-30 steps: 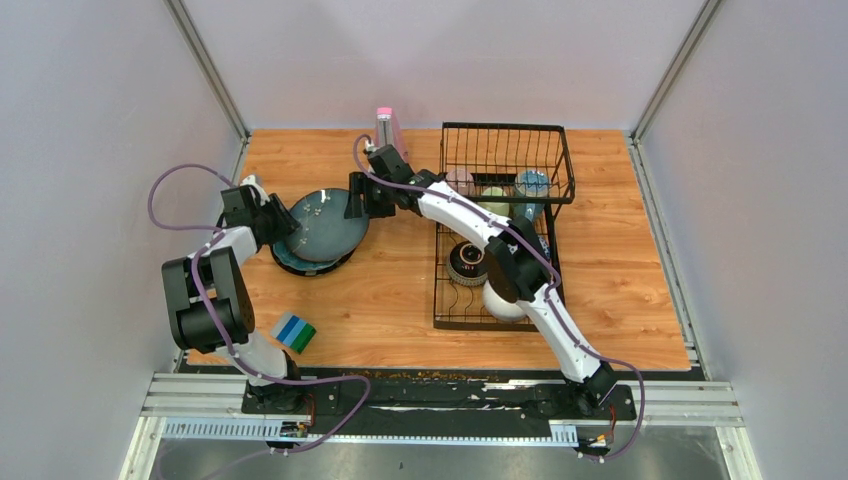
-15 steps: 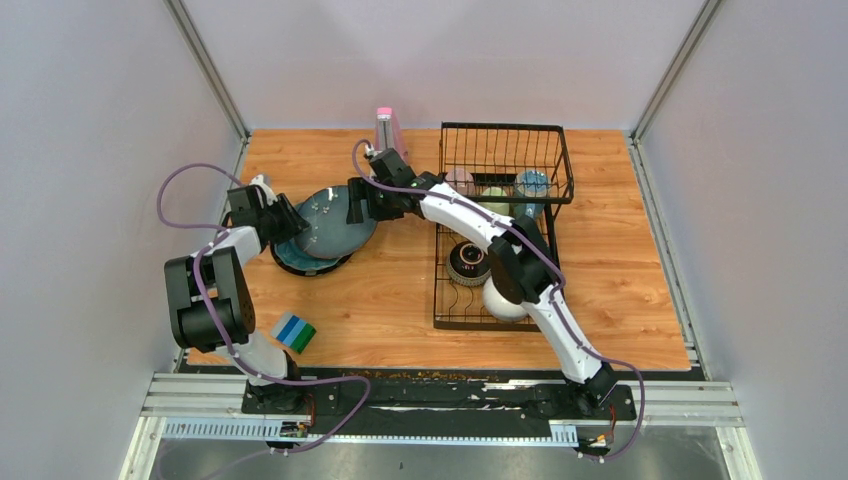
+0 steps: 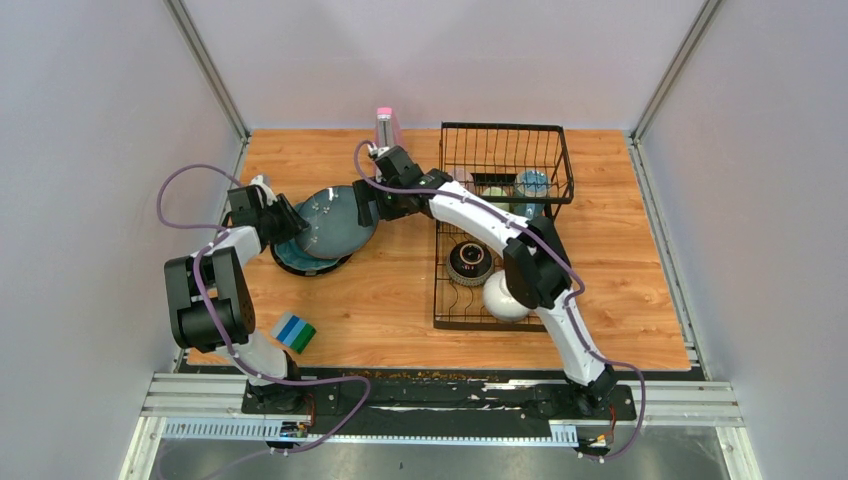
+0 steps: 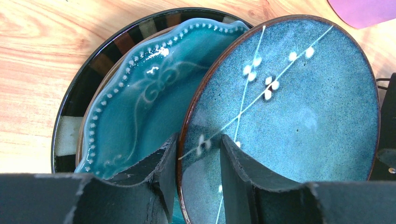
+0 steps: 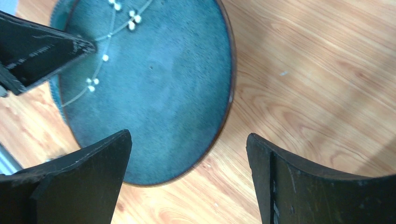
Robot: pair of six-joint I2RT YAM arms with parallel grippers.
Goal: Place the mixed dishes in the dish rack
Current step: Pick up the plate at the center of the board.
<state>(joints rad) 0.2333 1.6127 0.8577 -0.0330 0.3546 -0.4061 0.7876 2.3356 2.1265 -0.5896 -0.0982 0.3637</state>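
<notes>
Now left jaws pinch flecked plate (image 4: 299, 93); right jaws spread; stack (image 4: 140, 98) beneath half-hidden.

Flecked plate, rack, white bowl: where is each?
Flecked plate (image 4: 299, 107), left wrist view, middle of its face.
Rack (image 3: 500, 125), top view, far rim.
White bowl (image 3: 502, 298), top view, its rounded side.

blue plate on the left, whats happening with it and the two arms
The left tool pinches the rim of the flecked blue plate, tipped up off a teal plate. The right tool is open at the plate's opposite edge, not gripping. The dish rack already holds a dark bowl and a white bowl.
</notes>
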